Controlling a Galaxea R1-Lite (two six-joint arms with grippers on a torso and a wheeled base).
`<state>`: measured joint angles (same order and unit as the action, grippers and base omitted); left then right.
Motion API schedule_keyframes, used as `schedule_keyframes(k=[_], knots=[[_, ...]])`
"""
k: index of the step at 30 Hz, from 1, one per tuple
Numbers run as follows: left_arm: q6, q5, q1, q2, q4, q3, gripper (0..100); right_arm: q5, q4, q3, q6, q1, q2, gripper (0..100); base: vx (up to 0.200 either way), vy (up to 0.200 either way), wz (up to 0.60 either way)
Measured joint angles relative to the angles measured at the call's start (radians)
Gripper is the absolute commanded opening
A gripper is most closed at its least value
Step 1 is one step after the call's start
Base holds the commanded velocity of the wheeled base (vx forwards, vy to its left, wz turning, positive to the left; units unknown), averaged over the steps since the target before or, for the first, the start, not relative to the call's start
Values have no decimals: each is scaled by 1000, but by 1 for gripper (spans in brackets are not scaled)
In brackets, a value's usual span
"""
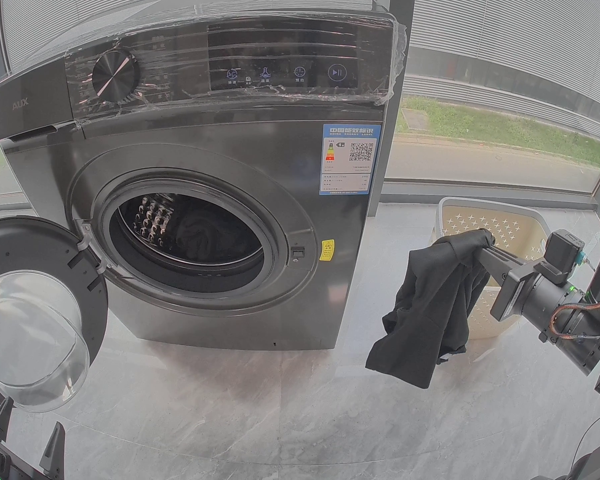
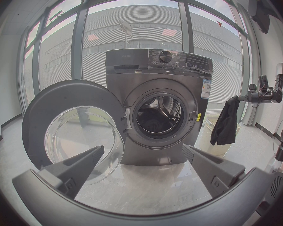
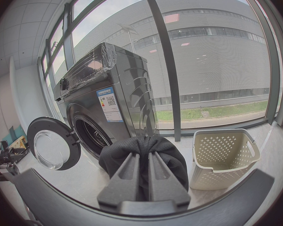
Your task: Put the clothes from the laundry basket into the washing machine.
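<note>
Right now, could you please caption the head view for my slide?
Right gripper holds a black garment aloft by the basket, washer door open.

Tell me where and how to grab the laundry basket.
Grip the laundry basket at the handle slot in its side wall, just under the rim. It stands upright, mouth open upward, so come down from above, one finger inside the wall and one outside.
</note>
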<state>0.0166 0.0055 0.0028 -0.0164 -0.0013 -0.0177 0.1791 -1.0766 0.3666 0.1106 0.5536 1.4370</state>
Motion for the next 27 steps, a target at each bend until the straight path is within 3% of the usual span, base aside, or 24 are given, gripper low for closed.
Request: schedule_keyframes(k=[27], knots=[[3, 0, 0, 0, 0, 0, 100, 0, 0, -7, 0, 0, 3, 0, 0, 200, 0]])
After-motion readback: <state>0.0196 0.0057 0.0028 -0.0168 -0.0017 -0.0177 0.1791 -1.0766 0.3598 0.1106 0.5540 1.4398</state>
